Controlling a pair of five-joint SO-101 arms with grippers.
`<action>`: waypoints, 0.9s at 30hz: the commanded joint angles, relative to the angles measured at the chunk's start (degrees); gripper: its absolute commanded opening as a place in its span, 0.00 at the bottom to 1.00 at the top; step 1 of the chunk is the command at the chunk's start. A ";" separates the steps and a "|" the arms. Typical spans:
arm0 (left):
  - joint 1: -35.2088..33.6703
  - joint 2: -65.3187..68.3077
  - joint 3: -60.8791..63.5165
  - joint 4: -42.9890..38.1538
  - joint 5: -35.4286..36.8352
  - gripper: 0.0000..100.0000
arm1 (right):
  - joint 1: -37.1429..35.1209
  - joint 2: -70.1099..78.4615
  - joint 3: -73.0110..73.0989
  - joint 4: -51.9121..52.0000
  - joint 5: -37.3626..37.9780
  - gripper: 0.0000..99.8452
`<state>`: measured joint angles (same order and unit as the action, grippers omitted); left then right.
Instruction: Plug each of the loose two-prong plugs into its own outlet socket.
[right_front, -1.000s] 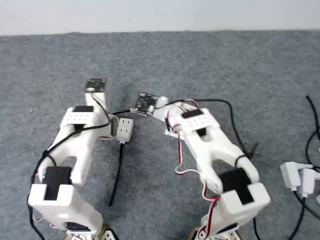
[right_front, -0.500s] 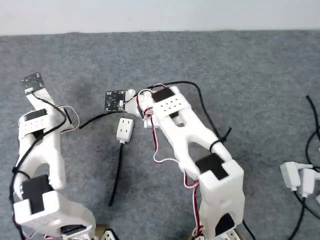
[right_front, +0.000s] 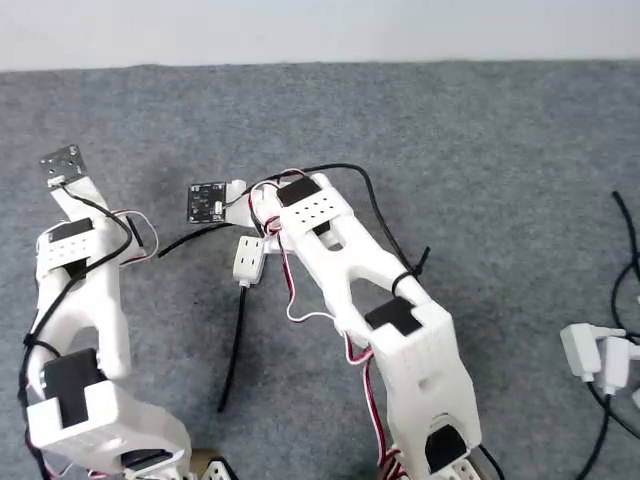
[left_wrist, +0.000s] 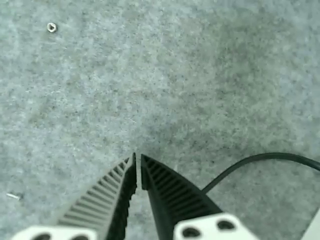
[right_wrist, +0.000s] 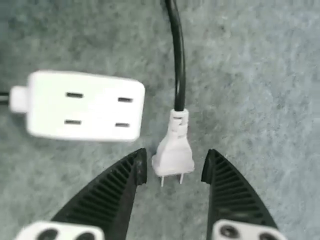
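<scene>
The light, rigid plug (right_wrist: 173, 152), lying beside the outlet (right_wrist: 80, 106) at the left arm's (right_front: 75, 290) three o'clock, is being straddled by the right gripper's (right_wrist: 175, 155) spread jaws, its smooth body judged the best hold, while the left gripper's (left_wrist: 138, 159) jaws are being seen almost pressed together.

The high camera is fixed above and behind both arm bases, looking down and forward over the grey felt-like table surface (right_front: 480, 140). Each wrist camera sits just behind its own gripper, left gripper (left_wrist: 138, 160) and right gripper (right_wrist: 176, 156), and faces down past the tips, close to the surface. Shared ground: the white rectangular plastic outlet block (right_wrist: 80, 106) appears in the right wrist and high views.
</scene>
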<state>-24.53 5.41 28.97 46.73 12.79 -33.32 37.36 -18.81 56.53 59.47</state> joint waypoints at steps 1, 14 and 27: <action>-0.09 -2.73 -0.48 -1.05 0.44 0.01 | 0.40 1.01 -8.26 1.36 -0.62 0.19; 0.09 -2.64 -0.40 -1.14 0.35 0.01 | 0.48 15.08 -24.18 3.03 -4.92 0.19; 0.09 -2.55 -0.40 -1.23 -1.32 0.01 | 1.45 17.71 -31.47 9.63 -4.92 0.01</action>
<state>-24.70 5.41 28.97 46.73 12.53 -33.23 56.53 -46.51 63.65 55.08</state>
